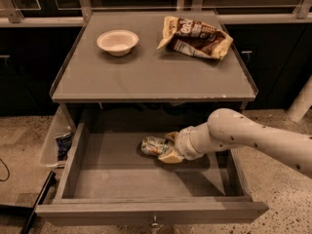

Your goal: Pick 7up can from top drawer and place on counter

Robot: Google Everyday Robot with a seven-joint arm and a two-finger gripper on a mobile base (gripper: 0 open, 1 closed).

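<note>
Can [155,145] lay in the middle of the drawer [112,177], pincer [170,147] at its 3 o'clock end, clamped or loose, couldn't tell. Table [146,77] held a bowl [117,41] at 10 o'clock, a bag [195,37] at 1.

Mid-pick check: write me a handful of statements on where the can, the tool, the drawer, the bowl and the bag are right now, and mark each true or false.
1. The 7up can lies on its side in the top drawer. True.
2. The bowl sits inside the drawer. False: it stands on the counter.
3. The tool is down in the drawer, at the end of the can nearer the arm. True.
4. The chip bag lies on the floor. False: it lies on the counter, apart from the bowl.
5. The top drawer is shut. False: it is pulled out, with its bottom in plain view.
</note>
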